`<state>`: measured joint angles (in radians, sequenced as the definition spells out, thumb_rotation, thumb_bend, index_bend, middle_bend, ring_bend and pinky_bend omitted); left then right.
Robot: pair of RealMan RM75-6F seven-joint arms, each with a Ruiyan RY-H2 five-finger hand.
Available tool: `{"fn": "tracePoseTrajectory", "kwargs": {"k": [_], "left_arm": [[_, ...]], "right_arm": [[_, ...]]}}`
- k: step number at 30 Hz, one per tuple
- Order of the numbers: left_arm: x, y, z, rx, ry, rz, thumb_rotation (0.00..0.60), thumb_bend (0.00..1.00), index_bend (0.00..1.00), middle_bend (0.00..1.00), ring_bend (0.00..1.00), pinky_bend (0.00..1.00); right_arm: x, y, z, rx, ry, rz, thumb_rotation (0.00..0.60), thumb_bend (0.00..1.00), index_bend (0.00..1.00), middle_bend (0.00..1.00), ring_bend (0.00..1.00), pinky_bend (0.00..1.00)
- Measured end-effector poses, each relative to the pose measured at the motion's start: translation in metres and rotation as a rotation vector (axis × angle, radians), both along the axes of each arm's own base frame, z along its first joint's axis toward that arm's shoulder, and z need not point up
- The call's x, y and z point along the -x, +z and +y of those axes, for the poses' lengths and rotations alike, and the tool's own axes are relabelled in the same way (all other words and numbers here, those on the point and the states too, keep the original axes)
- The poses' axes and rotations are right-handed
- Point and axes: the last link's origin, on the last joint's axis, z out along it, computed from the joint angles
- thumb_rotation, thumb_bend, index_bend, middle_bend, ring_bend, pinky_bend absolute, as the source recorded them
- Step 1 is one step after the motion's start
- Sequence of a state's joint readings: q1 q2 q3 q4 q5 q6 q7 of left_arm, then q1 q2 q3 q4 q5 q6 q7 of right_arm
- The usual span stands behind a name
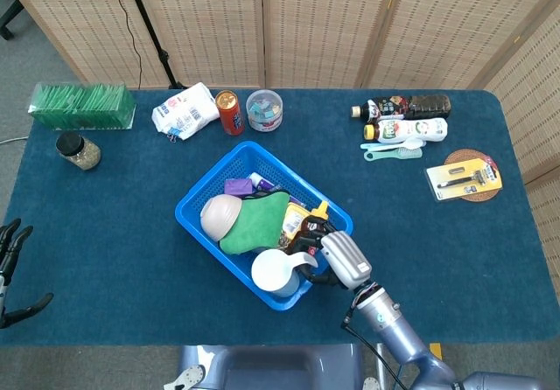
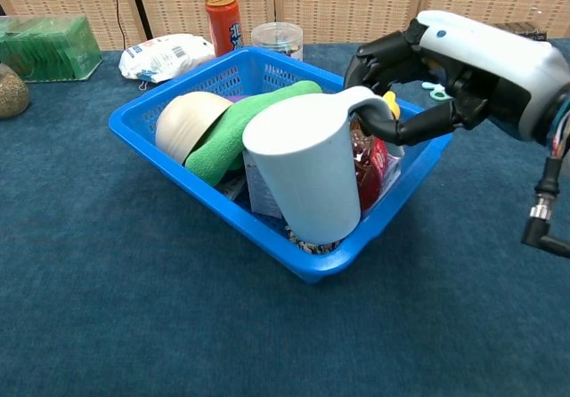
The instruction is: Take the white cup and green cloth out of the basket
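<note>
The right hand (image 2: 445, 76) grips the handle of the smooth, tapered white cup (image 2: 307, 174), tilted at the blue latticed plastic basket's (image 2: 169, 161) near corner. The soft green cloth (image 2: 245, 121) lies beside it. The left hand (image 1: 10, 272) rests open.

The head view looks steeply down from above the near edge, taking in the whole table (image 1: 105, 233), basket (image 1: 197, 219) at centre. The chest view sits low and close, looking down at a slant across the table (image 2: 134, 326), basket (image 2: 169, 152) filling mid-frame. Both share the basket and can (image 1: 230, 112) (image 2: 223, 21).
</note>
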<state>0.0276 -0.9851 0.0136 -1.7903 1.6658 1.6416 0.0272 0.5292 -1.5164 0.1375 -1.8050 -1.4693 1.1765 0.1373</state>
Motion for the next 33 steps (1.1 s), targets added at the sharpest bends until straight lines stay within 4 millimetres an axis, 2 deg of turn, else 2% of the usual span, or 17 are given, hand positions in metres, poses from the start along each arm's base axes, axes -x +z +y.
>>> {"fn": "tracePoseTrajectory", "kwargs": {"k": [8,14,25,29,33], "left_arm": [[0.000,0.000,-0.001,0.002,-0.003,0.000,0.600,0.00,0.00,0.00,0.00,0.00],[0.000,0.000,-0.001,0.003,-0.001,-0.004,0.600,0.00,0.00,0.00,0.00,0.00],[-0.002,-0.002,-0.002,0.008,-0.002,0.003,0.600,0.00,0.00,0.00,0.00,0.00],[-0.002,-0.003,-0.002,0.011,-0.002,0.005,0.600,0.00,0.00,0.00,0.00,0.00],[-0.002,-0.004,-0.001,0.016,0.000,0.005,0.600,0.00,0.00,0.00,0.00,0.00]], "right_arm": [[-0.002,0.038,-0.018,0.117,-0.016,-0.052,0.600,0.56,0.62,0.61,0.48,0.14],[0.011,0.065,-0.043,0.253,-0.037,-0.021,0.600,0.56,0.62,0.62,0.48,0.14],[0.068,0.113,-0.100,0.449,-0.155,0.106,0.600,0.56,0.62,0.62,0.48,0.14],[0.090,0.122,-0.118,0.481,-0.210,0.152,0.600,0.56,0.62,0.62,0.48,0.14],[0.121,0.127,-0.134,0.495,-0.284,0.212,0.600,0.56,0.62,0.62,0.48,0.14]]}}
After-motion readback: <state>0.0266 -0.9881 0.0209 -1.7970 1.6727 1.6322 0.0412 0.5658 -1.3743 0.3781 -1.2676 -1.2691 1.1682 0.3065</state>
